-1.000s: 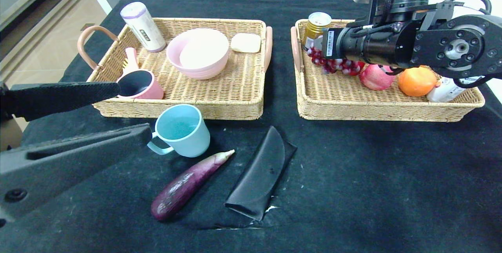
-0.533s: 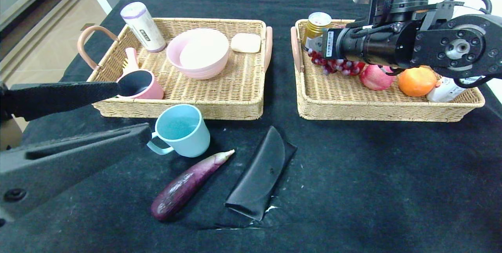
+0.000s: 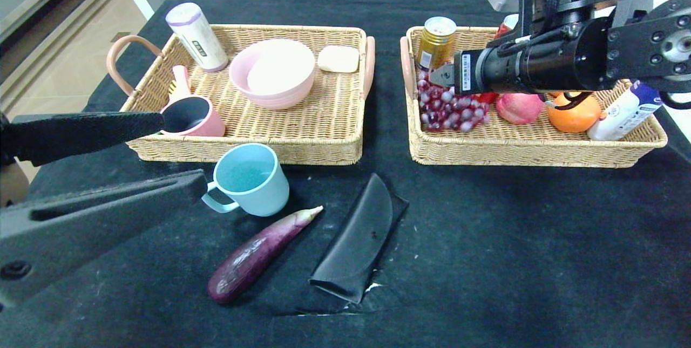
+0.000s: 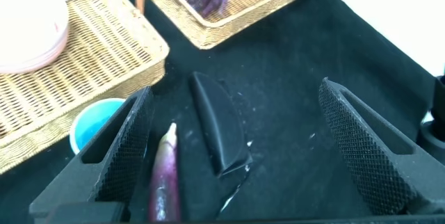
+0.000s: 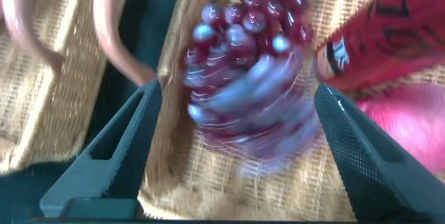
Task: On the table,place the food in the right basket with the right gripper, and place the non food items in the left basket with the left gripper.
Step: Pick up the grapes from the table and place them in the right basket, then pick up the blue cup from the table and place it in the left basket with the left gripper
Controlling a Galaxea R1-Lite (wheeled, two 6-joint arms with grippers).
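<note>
A bunch of red grapes [image 3: 451, 110] lies loose in the near-left corner of the right basket [image 3: 518, 156]. My right gripper [image 3: 441, 75] hovers just above it, open, with nothing between its fingers; the wrist view shows the grapes [image 5: 243, 78] blurred below the right gripper [image 5: 236, 92]. On the black cloth lie a purple eggplant [image 3: 259, 251], a black case [image 3: 359, 240] and a light-blue cup [image 3: 251, 178]. Open and empty, my left gripper [image 3: 181, 151] sits beside the cup in front of the left basket [image 3: 243, 151]. Its wrist view shows the eggplant [image 4: 165, 175] and case [image 4: 219, 130] below.
The left basket holds a pink bowl [image 3: 272, 73], a pink cup [image 3: 191, 116], a white-purple can [image 3: 197, 36] and a soap bar [image 3: 338, 59]. The right basket also holds a gold can [image 3: 436, 40], an apple [image 3: 518, 108], an orange [image 3: 572, 116] and a white bottle [image 3: 623, 110].
My right gripper opened and rose slightly toward the right. The grapes dropped from it into the right basket's near-left corner. The left arm stayed put.
</note>
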